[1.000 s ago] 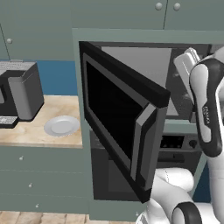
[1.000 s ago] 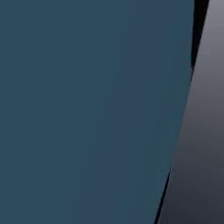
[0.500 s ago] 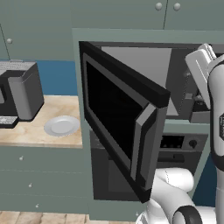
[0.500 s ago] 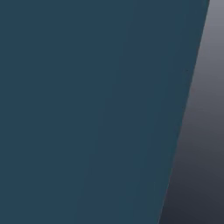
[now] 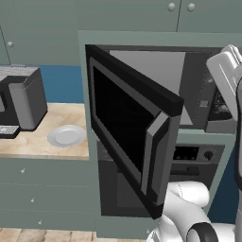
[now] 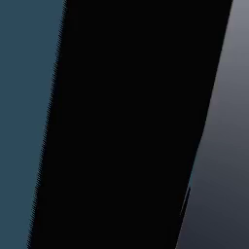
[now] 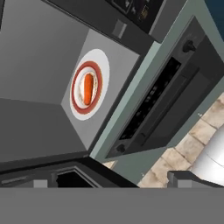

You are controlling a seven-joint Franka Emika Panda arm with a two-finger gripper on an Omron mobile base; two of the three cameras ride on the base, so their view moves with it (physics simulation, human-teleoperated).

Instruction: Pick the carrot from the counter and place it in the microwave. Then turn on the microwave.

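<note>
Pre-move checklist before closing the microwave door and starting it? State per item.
1. Carrot inside the microwave, lying on the round turntable plate: ok.
2. Gripper free of the carrot, fingers apart: ok.
3. Microwave door shut: not ok, it stands wide open.
4. Arm out of the door's swing: cannot tell; white arm link sits in front of the keypad side.
5. Keypad reachable and unobstructed: cannot tell.
6. Grey plate on the counter out of the way: ok.

Arm (image 5: 227, 80) has perhaps shifted further right.
</note>
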